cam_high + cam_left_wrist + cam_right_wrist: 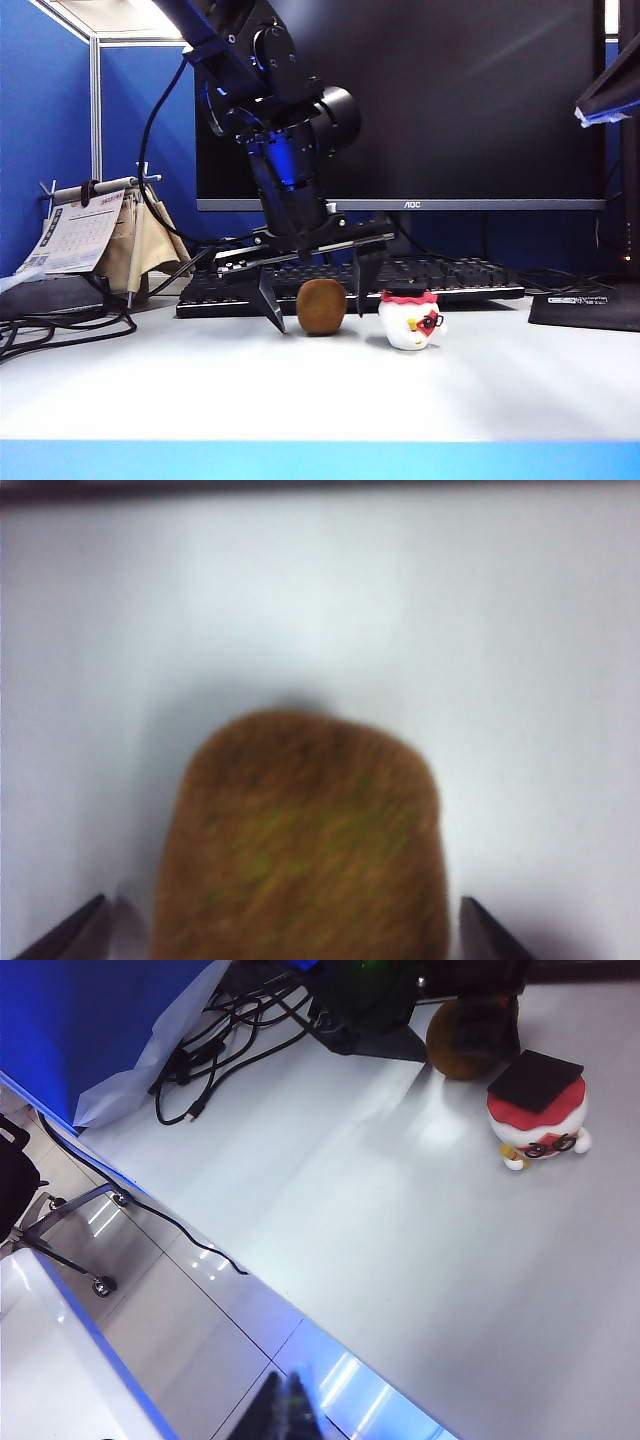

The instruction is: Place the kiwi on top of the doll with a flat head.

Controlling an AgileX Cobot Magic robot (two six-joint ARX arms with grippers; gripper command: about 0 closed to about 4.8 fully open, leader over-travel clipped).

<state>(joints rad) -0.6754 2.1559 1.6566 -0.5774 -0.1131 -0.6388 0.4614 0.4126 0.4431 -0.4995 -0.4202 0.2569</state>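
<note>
Down at the table, left gripper (313, 305) stood with jaws wide apart, one finger each side of the kiwi (321, 306), neither finger seen pressing the skin. Fingertips (485, 935) showed as dark wedges flanking the fruit (300, 840) in the left wrist view, pale gaps of table between them and the fuzzy brown sides. Kiwi stood on end on the white table (320, 390), toward its rear edge and about midway along it, just ahead of the keyboard (440, 278).

Just beside the kiwi, toward the table's right end, sat the doll with a flat head (411, 320), upright, near the fruit but not touching it. Seen from above in the right wrist view: flat black top, red frilled rim, dark glasses and yellow beak on the doll (537, 1110), with the kiwi (455, 1045) close behind it and partly masked by a dark finger.

Right gripper (283, 1412) hung high by the right end of the table, only dark finger ends showing at the frame's border; impossible to tell whether apart or together.

Farther out: black monitor (450, 100) behind the keyboard, desk calendar (75, 232) near the rear left corner, loose cables (60, 325) beside it, black pad (590, 308) at the rear right.
</note>
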